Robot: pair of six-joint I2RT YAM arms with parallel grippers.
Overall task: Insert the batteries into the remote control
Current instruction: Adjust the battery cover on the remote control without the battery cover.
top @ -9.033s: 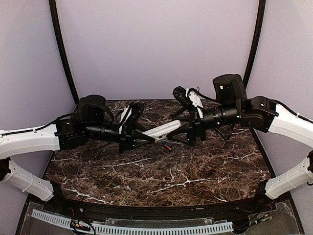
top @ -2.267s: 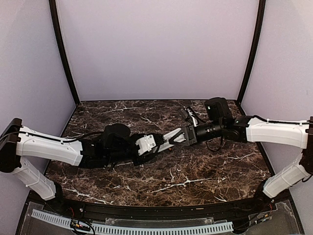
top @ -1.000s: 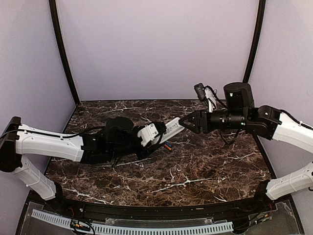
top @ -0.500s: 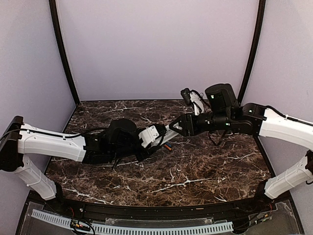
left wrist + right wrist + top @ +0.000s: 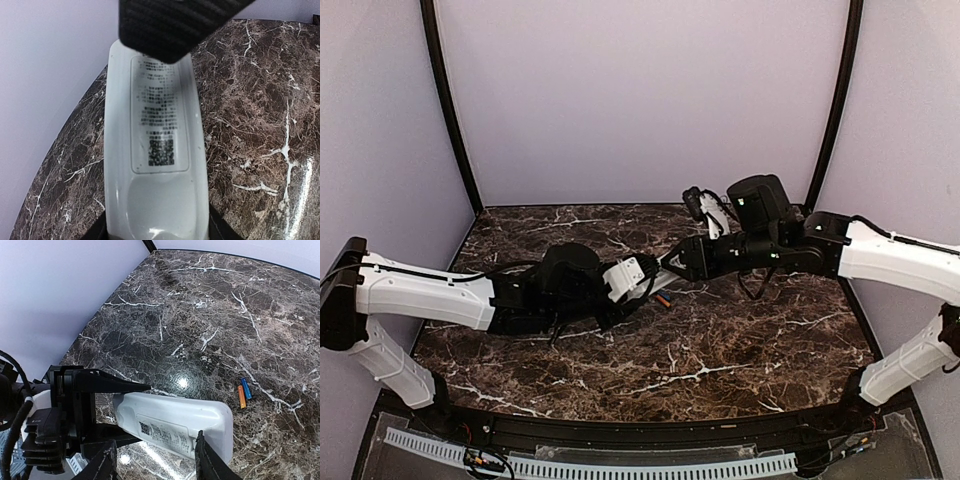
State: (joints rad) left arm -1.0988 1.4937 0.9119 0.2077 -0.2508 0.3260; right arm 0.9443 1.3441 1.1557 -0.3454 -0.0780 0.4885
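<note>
The marble table (image 5: 720, 350) carries both arms, which reach inward from opposite sides and meet near its middle. The left arm (image 5: 420, 295) lies low over the surface, and the right arm (image 5: 890, 255) comes in from higher up.

The remote control (image 5: 175, 422) is held off the table between them, plain back upward, with a printed label (image 5: 156, 120) and a code square visible.

The left gripper (image 5: 648, 280) is clamped on one end of the remote control, one finger on each side. The right gripper (image 5: 154, 440) is at the opposite end. Its fingers (image 5: 202, 455) stand apart, and one lies across the back of that end. Whether they press on it cannot be determined.

The batteries lie on the table side by side, orange (image 5: 241, 396) and blue (image 5: 245, 388), near the remote control but not touching it.
</note>
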